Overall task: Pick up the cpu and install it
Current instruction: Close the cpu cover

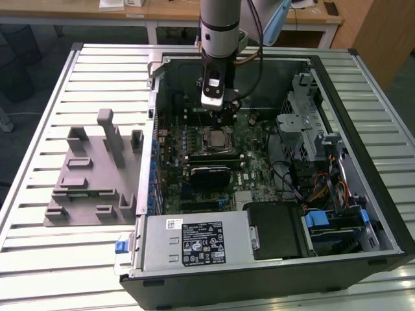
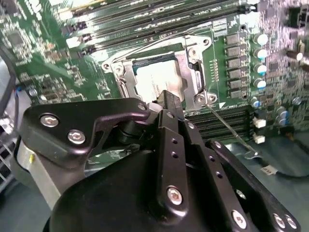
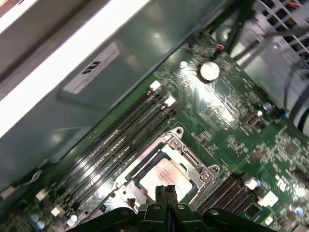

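Where it lies, the cpu (image 2: 159, 81) gleams pale silver.

You are working on a pale metal table (image 1: 97, 71) whose top is made of long parallel slats. Two things rest directly on it. Toward the exterior view's right, a large black computer case (image 1: 259, 285) lies on its side with its open side up. Just beside it, on the exterior view's left, sits a flat grey plastic fixture plate (image 1: 91, 188) with raised slots and upright posts.
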Robot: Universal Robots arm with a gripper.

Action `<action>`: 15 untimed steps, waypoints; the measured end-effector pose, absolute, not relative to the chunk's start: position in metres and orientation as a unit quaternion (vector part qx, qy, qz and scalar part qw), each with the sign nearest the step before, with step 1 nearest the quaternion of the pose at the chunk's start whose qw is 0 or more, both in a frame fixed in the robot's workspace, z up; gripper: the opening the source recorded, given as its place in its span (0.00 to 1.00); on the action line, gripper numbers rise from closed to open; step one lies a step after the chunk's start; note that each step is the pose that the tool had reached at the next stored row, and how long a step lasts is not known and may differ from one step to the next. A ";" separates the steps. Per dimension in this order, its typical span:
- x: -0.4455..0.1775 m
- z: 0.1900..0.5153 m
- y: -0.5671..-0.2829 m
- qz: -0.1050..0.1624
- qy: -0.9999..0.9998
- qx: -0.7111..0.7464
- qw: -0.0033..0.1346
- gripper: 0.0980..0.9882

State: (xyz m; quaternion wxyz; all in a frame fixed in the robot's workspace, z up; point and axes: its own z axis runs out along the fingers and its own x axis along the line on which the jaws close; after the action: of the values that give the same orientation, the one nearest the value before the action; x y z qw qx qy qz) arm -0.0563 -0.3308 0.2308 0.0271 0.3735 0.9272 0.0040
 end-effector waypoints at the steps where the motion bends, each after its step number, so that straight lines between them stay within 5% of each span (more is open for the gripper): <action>1: -0.056 0.231 -0.331 0.004 0.931 0.365 0.027 0.01; 15: -0.056 0.229 -0.331 0.008 0.969 0.244 0.026 0.01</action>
State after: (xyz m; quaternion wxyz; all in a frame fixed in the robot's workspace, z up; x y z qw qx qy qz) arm -0.0563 -0.3308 0.2287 0.0264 0.2438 0.9694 0.0077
